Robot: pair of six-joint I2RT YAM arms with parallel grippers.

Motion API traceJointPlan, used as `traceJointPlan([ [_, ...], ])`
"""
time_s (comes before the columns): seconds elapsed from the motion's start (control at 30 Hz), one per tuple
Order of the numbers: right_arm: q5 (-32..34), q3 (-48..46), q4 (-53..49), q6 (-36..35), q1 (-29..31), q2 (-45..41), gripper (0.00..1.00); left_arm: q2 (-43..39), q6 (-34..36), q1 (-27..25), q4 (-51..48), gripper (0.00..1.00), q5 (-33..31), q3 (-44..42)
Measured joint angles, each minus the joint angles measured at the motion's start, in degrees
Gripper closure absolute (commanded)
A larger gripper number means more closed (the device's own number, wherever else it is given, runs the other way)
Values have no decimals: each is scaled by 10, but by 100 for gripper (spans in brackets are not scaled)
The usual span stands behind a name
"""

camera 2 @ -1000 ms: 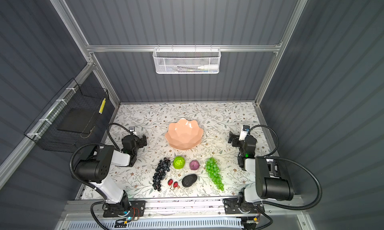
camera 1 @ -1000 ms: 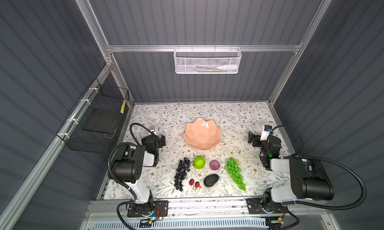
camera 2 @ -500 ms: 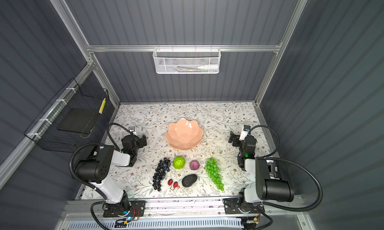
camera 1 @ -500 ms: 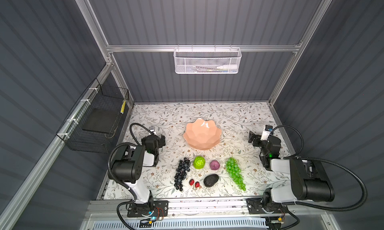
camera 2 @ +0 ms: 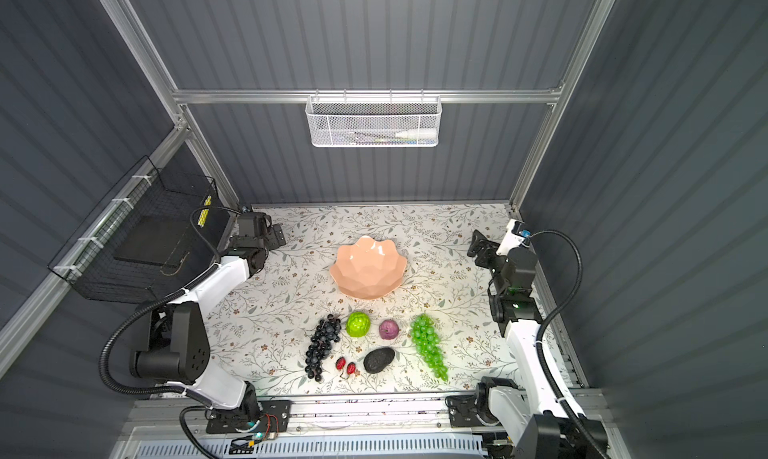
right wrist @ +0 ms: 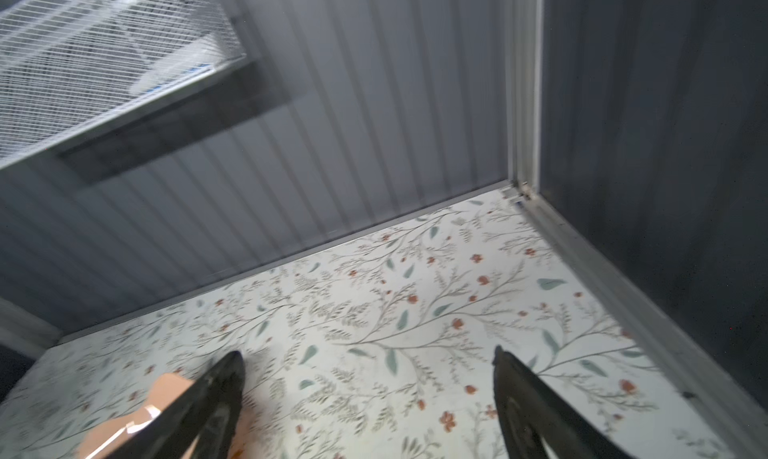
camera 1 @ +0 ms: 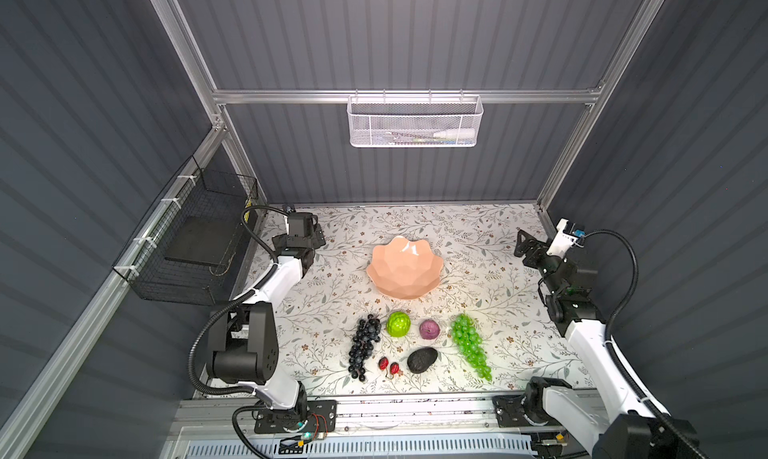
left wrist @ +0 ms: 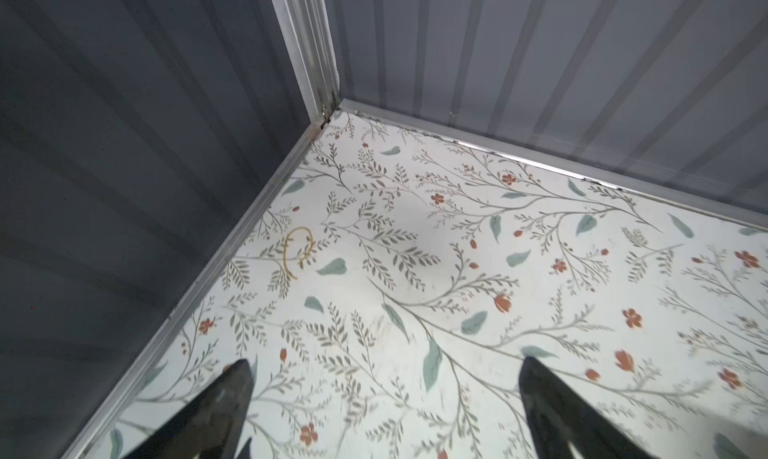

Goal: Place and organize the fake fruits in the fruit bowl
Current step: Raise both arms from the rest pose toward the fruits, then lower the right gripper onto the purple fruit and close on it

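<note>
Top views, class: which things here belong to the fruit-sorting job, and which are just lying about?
Belongs to the job:
fruit bowl, dark grape bunch, green grape bunch, bumpy lime-green fruit, purple fruit, black avocado, two red berries.

Just lying about:
white mesh basket, black wire basket.

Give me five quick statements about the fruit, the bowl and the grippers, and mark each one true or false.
The pink bowl holds no fruit. True.
The avocado lies inside the bowl. False: it lies on the table, outside the bowl.
In both top views the green grapes lie right of the purple fruit. True.
The left gripper holds the dark grapes. False: it is open and empty; the dark grapes lie on the table.
Two red berries lie between the dark grapes and the avocado. True.
</note>
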Motion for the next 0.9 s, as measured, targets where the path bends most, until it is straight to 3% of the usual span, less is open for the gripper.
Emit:
traceJointPlan([
  [0.23, -18, 78, -233, -12, 215, -7, 17, -93, -62, -95, -124, 0, 35, -53],
  [0.47, -5, 119, -393, -5, 418, 97, 21, -130, -96, -105, -179, 0, 69, -105],
  [0.63, 11, 120, -437, 9, 485, 183, 19, -135, -105, -105, -181, 0, 92, -105],
  [0.9, 19, 134, -437, 9, 510, 289, 19, -137, -117, -105, -174, 0, 121, -121],
])
